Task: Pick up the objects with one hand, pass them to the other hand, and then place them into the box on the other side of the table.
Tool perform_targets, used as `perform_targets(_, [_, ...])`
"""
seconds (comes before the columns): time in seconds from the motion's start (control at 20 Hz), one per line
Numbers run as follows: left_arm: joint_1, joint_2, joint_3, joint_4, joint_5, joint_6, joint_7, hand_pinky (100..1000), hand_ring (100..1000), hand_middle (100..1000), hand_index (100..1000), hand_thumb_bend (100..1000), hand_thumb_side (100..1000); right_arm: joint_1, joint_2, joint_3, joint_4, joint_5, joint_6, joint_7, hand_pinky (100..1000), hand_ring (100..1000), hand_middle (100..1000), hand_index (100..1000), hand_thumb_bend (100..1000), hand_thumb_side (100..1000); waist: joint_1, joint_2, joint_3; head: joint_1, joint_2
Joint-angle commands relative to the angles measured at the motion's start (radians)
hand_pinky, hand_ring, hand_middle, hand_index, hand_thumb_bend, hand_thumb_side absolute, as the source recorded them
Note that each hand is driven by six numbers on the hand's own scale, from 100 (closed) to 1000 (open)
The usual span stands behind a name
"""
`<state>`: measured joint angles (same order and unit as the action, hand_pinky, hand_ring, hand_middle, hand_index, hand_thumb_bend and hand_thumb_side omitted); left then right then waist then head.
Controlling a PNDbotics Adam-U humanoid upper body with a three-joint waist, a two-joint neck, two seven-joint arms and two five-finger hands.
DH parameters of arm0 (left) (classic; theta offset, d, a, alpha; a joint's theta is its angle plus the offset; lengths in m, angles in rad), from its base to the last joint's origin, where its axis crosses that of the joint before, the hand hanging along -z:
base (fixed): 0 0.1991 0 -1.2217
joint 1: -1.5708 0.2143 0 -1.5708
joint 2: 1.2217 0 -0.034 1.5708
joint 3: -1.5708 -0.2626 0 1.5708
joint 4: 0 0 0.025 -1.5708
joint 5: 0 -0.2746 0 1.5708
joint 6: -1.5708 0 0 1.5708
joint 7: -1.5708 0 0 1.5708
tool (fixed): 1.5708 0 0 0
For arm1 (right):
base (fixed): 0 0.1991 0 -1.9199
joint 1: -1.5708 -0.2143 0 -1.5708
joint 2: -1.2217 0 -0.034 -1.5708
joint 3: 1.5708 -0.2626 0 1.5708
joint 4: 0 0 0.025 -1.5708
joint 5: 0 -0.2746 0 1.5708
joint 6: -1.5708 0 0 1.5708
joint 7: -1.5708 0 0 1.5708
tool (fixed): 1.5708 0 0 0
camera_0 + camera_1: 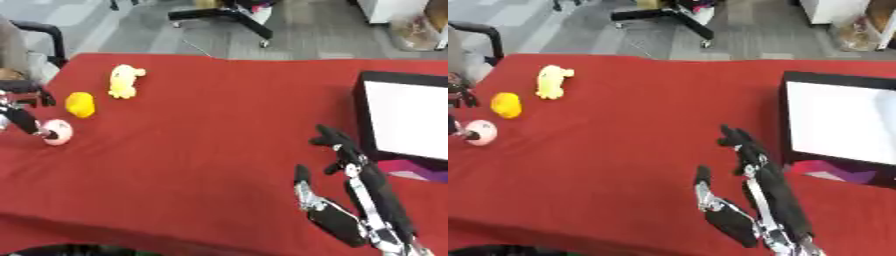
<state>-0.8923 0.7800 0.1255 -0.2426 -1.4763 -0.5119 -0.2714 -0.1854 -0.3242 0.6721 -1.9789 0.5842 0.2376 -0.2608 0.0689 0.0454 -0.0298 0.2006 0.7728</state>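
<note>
Right robot hand (350,200): nearest of all, low on the right side of the worktop, held up off the cloth, fingers straight and pointing away, thumb apart to its left; it holds nothing.
Worktop (210,150): covered in red cloth, running from the near edge to the far edge, where grey floor begins.
Left robot hand (31,125): at the left edge, only partly in view; dark fingers reach to the pink ball and touch it, but whether they close round it I cannot tell.
Pink ball (59,132): small, round, pale pink, on the cloth near the left edge, at the tip of the left robot hand.
Box (837,125): on the right side, black-walled with a white inside, its left wall just to the right of the right robot hand's fingertips; a patch of purple shows at its near corner.
Yellow block (80,104): small, bright yellow, just beyond the pink ball, apart from it.
Pale yellow toy (124,81): soft-looking, long, lying beyond the yellow block, near the far left corner.
</note>
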Motion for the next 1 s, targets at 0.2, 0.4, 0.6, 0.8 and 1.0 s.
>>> perform_targets(0.2, [-0.009,0.019,-0.013,0.011,-0.029,0.007,0.020,860,733,744,863,585,510,-0.013,-0.001,-0.005,-0.021,-0.004,-0.001,-0.002,571,1000,788,1000,100,634,0.002,-0.005,-0.001,-0.001,-0.003])
perform_targets(0.4, [-0.006,0.014,-0.018,0.021,-0.032,0.004,0.021,856,713,716,834,564,501,-0.015,-0.001,-0.005,-0.021,-0.005,-0.002,-0.001,571,1000,788,1000,100,633,0.002,-0.005,-0.001,-0.002,-0.003])
perform_targets(0.6, [-0.005,0.008,-0.019,0.019,-0.026,0.004,0.017,851,690,677,798,529,486,-0.015,-0.001,-0.005,-0.021,-0.005,-0.002,-0.001,571,1000,788,1000,100,634,0.001,-0.004,0.000,-0.003,-0.003])
perform_targets(0.8, [-0.006,0.006,-0.016,0.010,-0.024,0.013,0.021,832,649,627,756,449,446,-0.015,0.000,-0.005,-0.021,-0.004,-0.001,-0.002,571,1000,788,1000,100,636,0.001,-0.003,0.001,-0.002,-0.003])
perform_targets(1.0, [-0.006,0.005,-0.012,0.001,-0.016,0.019,0.037,805,602,582,714,359,387,-0.015,0.000,-0.006,-0.021,-0.004,-0.001,-0.003,572,1000,789,1000,100,636,0.001,-0.003,0.000,0.000,-0.003])
